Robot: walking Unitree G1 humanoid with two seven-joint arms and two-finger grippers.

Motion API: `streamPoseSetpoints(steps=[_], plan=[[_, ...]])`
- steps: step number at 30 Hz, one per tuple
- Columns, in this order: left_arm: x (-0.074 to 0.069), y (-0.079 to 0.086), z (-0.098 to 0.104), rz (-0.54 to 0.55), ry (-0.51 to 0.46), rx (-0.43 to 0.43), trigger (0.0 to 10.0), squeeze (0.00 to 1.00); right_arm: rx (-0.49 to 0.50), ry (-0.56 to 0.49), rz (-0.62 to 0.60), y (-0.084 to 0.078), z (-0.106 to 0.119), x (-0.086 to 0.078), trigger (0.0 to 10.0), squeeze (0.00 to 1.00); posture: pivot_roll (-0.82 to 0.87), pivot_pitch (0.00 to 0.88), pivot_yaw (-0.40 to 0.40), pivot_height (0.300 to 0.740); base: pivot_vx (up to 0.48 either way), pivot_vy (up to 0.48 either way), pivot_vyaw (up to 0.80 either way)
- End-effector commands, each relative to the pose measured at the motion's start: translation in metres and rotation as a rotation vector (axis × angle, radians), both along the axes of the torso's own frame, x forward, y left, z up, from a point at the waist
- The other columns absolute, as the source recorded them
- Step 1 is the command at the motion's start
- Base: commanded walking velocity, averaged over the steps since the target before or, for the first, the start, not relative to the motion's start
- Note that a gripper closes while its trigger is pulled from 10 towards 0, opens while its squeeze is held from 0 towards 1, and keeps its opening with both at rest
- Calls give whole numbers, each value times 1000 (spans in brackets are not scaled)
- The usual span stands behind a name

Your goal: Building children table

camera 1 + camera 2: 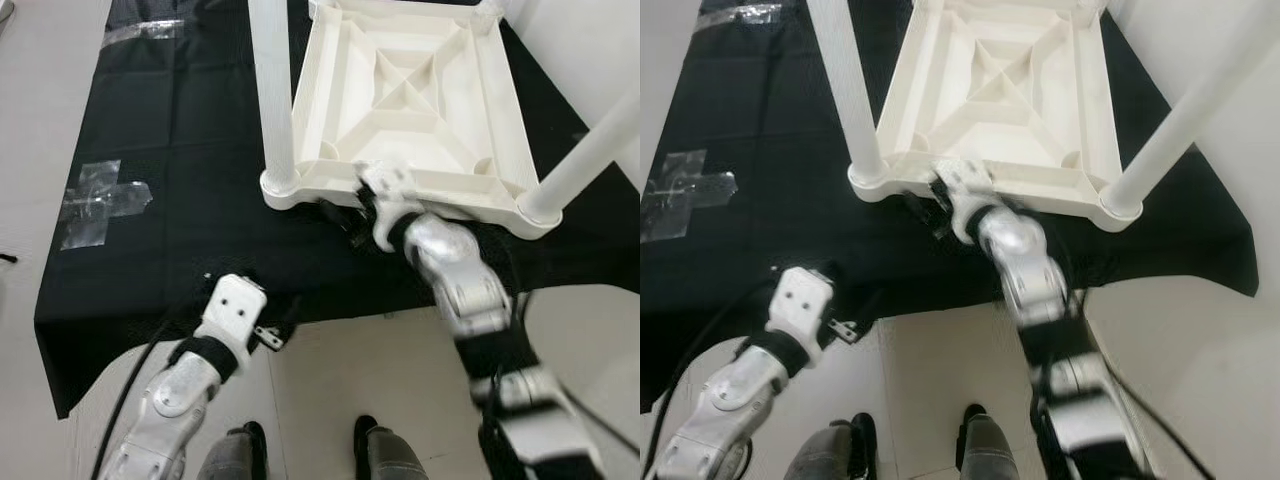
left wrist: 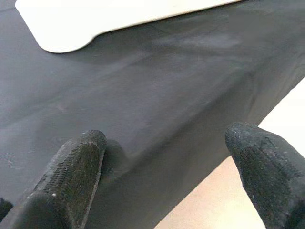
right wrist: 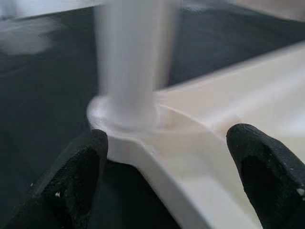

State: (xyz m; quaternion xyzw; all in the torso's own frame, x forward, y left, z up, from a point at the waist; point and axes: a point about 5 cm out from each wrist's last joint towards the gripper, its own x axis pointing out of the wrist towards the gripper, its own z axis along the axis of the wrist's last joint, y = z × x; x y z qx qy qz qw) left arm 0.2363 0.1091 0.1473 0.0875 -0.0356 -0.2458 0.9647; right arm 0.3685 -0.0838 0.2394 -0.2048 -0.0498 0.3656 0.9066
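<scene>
Indoor test-like room, pale floor (image 1: 350, 370), black cloth (image 1: 180, 200) spread flat, clear tape patches (image 1: 100, 200) near its left edge

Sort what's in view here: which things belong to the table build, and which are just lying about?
Part of the job:
- upside-down white tabletop
- white legs standing in its near corners
- right gripper, open at the tabletop's near edge
- left gripper, open over the cloth edge

Lying about:
- black cloth
- clear tape patches
</scene>
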Motion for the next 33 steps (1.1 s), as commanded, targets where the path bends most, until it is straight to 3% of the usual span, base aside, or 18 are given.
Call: streamPoseSetpoints(steps=[1, 3, 9, 13, 21, 22, 23, 33], plan=[[-5, 1, -6, 1, 20, 20, 10000, 0, -86, 50, 94, 6, -11, 0, 10000, 0, 96, 288, -49, 740, 0, 0, 0], [-7, 0, -6, 4, 18, 23, 10000, 0, -289, 99, 151, 6, -16, 5, 10000, 0, 102, 303, -62, 740, 0, 0, 0], [-11, -2, -7, 3, 18, 23, 10000, 0, -445, 223, 147, -2, -15, 16, 10000, 0, 103, 318, -76, 740, 0, 0, 0], [-15, -4, -7, 3, 17, 24, 10000, 0, -429, 289, 53, -2, 0, 30, 10000, 0, 100, 332, -88, 740, 0, 0, 0], [-15, -8, -6, 0, 7, 33, 10000, 0, -447, 370, -15, -5, 3, 36, 10000, 0, 89, 336, -101, 740, 0, 0, 0], [-15, -8, -6, 0, 7, 33, 10000, 0, -451, 374, -7, -5, 3, 36, 4196, 0, 89, 336, -101, 740, 0, 0, 0], [-16, -9, -6, -1, 6, 34, 10000, 0, -453, 370, 1, -4, 5, 36, 0, 0, 88, 337, -102, 740, 0, 0, 0], [-15, -10, -6, -11, -9, 53, 10000, 0, -500, 352, 9, -2, 7, 38, 0, 0, 88, 324, -107, 740, 0, 0, 0]])
